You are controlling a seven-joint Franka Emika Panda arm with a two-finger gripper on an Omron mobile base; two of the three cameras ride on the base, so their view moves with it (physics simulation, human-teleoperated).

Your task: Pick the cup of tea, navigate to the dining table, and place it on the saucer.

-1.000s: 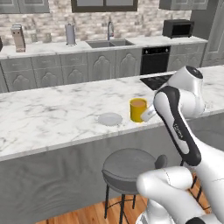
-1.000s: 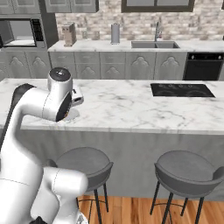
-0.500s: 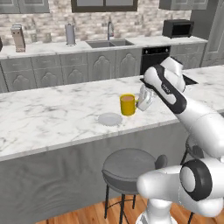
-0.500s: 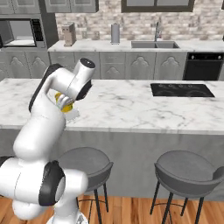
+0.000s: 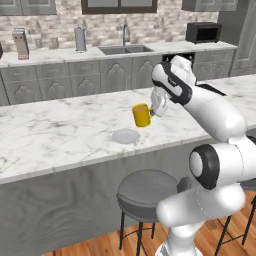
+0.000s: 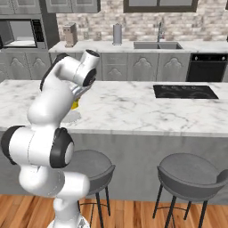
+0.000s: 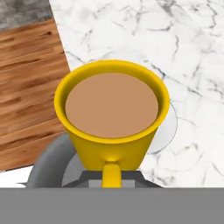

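The cup of tea [image 5: 141,115] is a yellow mug that hangs a little above the dining table [image 5: 60,135]. My gripper [image 5: 157,103] is shut on its handle side from the right. The saucer [image 5: 125,136] lies flat on the marble, just in front and left of the mug. In the hand view the cup of tea [image 7: 111,114] is upright with brown liquid level, my gripper [image 7: 112,176] grips at its handle, and an arc of the saucer [image 7: 169,127] peeks out behind it. In the right base view my arm hides most of the cup of tea [image 6: 75,104].
Two round grey stools [image 6: 189,171] stand below the table's front edge, one of them by my base. A black cooktop [image 6: 185,91] is set in the marble to the right. Wood floor [image 7: 26,87] lies beyond the table edge.
My arm has swung left and stretched out over the table, carrying the mug left and slightly higher, closer to the saucer. The saucer has stayed in place.
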